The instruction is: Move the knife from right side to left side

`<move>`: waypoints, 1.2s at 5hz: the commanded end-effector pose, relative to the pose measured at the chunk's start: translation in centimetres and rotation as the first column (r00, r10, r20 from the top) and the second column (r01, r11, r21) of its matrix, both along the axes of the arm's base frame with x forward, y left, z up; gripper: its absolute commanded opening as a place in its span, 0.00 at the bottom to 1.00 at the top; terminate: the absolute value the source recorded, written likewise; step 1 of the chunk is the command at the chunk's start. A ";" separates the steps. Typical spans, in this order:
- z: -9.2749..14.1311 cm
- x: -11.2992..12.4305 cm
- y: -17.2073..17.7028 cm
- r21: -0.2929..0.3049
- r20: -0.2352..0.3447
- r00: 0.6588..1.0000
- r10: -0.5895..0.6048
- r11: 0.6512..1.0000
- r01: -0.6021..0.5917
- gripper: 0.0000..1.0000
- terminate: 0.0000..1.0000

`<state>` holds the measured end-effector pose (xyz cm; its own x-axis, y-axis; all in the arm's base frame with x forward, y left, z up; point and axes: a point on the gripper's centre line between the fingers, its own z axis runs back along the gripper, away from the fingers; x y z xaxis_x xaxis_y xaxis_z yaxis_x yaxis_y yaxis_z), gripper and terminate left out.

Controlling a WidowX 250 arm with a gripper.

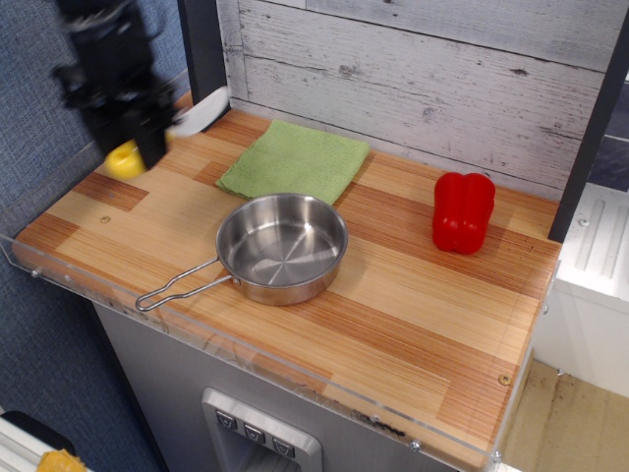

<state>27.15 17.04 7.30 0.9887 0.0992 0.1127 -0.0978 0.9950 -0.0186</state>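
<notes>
My gripper [147, 138] is at the far left of the wooden counter, above its back left part, blurred by motion. It is shut on the knife: the yellow handle [125, 159] sticks out below left of the fingers, and the white blade [201, 110] sticks out to the upper right. The knife is held off the counter, left of the green cloth.
A steel pan [281, 246] with a wire handle [177, 287] sits mid-counter. A green cloth [293, 159] lies behind it. A red pepper [462, 212] stands at the right. A dark post [203, 49] and a clear side wall [88, 147] flank the back left.
</notes>
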 end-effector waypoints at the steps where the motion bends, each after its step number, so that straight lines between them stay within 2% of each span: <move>1: -1.1 -0.6 1.9 0.126 0.116 0.989 -0.096 0.989 0.082 0.00 0.00; 3: -2.7 -1.0 1.2 0.090 0.066 0.994 -0.092 0.992 0.086 0.00 0.00; 5: -4.3 -1.7 0.4 0.040 -0.038 0.996 -0.082 0.996 0.083 0.00 0.00; 6: -5.2 -1.8 0.0 0.034 -0.073 0.994 -0.086 0.996 0.088 0.00 0.00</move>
